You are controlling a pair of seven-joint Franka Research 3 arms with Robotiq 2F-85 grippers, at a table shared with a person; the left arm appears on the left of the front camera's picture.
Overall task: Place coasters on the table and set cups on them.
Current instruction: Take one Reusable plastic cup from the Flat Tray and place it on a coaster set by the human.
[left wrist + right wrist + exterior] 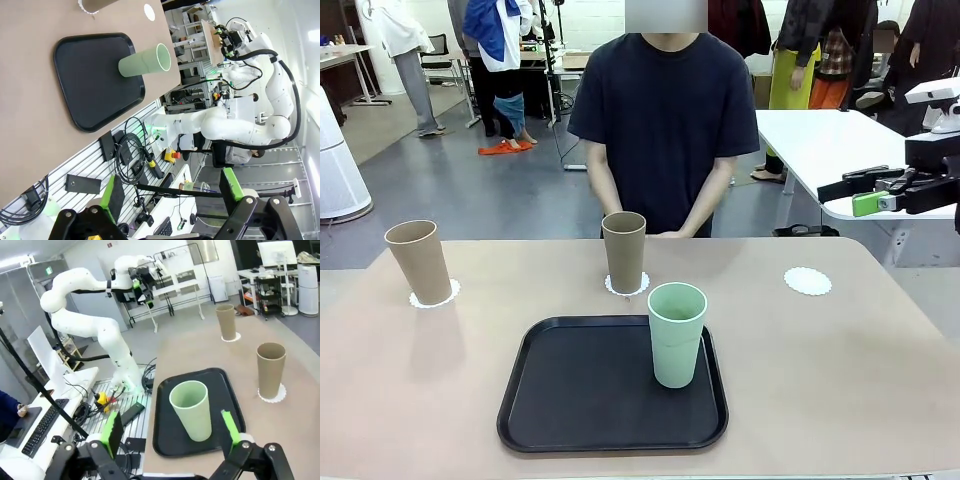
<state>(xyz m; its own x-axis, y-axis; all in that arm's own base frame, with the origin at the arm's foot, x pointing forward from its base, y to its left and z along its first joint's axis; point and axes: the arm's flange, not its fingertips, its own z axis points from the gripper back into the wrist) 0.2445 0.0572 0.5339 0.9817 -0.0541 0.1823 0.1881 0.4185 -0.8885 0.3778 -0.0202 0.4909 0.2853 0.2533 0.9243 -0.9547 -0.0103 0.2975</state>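
Standing on black tray (pixel 570 400): mint cup (pixel 676 334) | both end effectors open | no legible print

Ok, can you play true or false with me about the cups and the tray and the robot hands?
1. The green cup stands on the black tray. True.
2. Both brown cups lie on their sides. False: the left brown cup and the middle brown cup stand upright, each on a white coaster.
3. The coaster on the right has no cup on it. True.
4. The right gripper is squeezing the green cup. False: it is open, up beside the table's right end, holding nothing.
5. The left gripper is open. True.
6. The person is holding a cup. False: the person's hands hang low behind the table, touching no cup.
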